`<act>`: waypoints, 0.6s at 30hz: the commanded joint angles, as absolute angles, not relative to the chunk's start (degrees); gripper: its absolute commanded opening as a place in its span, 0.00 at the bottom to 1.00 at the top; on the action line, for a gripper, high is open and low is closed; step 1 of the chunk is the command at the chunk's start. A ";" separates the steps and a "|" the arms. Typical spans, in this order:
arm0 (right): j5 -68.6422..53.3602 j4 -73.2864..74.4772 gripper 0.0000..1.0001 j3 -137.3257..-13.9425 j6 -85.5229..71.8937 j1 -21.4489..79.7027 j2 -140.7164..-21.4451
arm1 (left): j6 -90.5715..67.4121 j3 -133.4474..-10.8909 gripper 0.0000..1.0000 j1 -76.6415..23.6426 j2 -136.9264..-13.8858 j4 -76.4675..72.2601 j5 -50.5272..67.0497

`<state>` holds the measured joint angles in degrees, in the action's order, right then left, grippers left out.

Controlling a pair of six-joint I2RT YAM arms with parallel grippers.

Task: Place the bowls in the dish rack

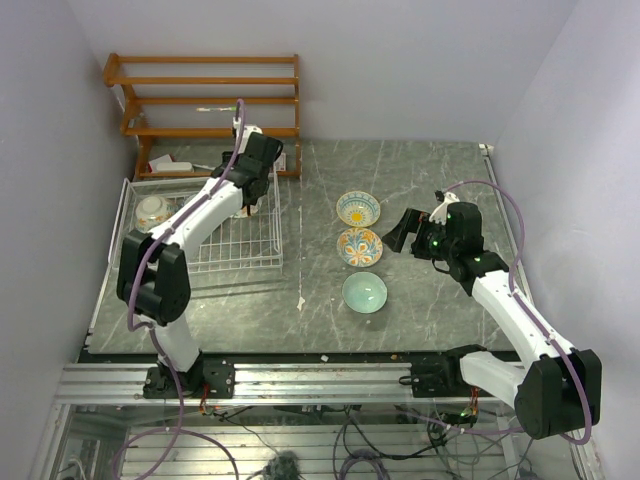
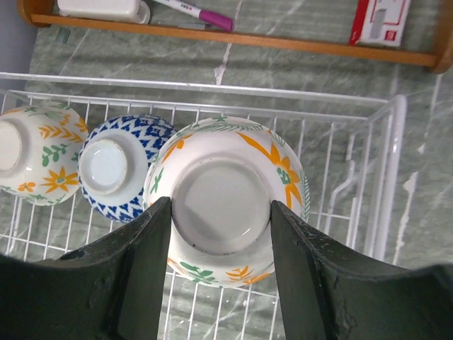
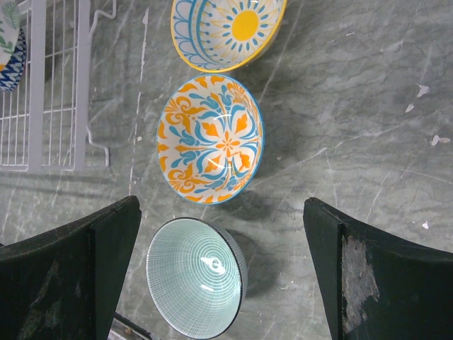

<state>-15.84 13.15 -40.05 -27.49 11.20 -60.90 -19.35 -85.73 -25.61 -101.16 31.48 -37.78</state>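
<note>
Now, on the grey marbled table (image 1: pixel 440 170) the white wire-grid dish rack (image 1: pixel 245 252) lies on the left arm's side. Three upright ceramic bowls stand in a row between it and the right arm: a yellow sun-patterned bowl (image 3: pixel 226 28), an orange-and-blue floral bowl (image 3: pixel 210 138) and a plain pale teal bowl (image 3: pixel 195 276). The right gripper (image 3: pixel 221 212), fingers spread wide and empty, hangs nearest the orange-and-blue one, just to the right of it, while the left gripper (image 2: pixel 219 212) is clamped on an upturned white bowl with orange flowers (image 2: pixel 226 152) over the rack's grid, just beside an upturned blue-and-white bowl (image 2: pixel 117 166) lying in it.
</note>
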 commanded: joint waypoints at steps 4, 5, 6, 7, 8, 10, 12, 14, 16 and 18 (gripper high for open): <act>-15.36 12.42 0.99 -39.73 -27.62 10.88 -60.37 | -22.28 -82.72 0.50 -25.68 -99.44 24.37 -34.37; -15.23 12.54 0.99 -39.80 -27.52 10.83 -60.30 | -22.56 -82.32 0.50 -25.67 -99.61 23.81 -34.10; -15.21 12.69 0.99 -39.89 -27.39 10.88 -60.25 | -22.84 -81.90 0.50 -25.66 -99.77 23.31 -33.99; -15.11 12.84 0.99 -40.02 -27.30 10.84 -60.18 | -23.07 -81.46 0.50 -25.60 -99.82 22.79 -33.86; -15.00 12.98 0.99 -40.05 -27.22 10.84 -60.11 | -23.34 -80.95 0.50 -25.51 -99.96 22.15 -33.84; -14.94 13.09 0.99 -40.11 -27.18 10.83 -60.03 | -23.84 -79.33 0.50 -25.17 -99.93 19.76 -33.29; -14.99 13.09 0.99 -40.12 -27.09 10.85 -60.04 | -24.30 -77.04 0.50 -24.89 -99.60 17.25 -33.07; -14.99 13.10 1.00 -40.08 -27.07 10.84 -60.12 | -24.58 -74.15 0.50 -24.58 -98.95 13.01 -32.52; -15.09 13.08 0.99 -40.14 -26.99 10.88 -60.27 | -25.02 -72.64 0.50 -23.87 -99.02 11.07 -31.79; -15.16 13.05 0.99 -40.25 -26.99 10.88 -60.47 | -24.92 -71.81 0.50 -23.22 -99.64 9.26 -30.89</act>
<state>-15.64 13.21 -40.05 -27.42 11.20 -60.90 -23.40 -72.79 -24.75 -100.27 18.44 -31.83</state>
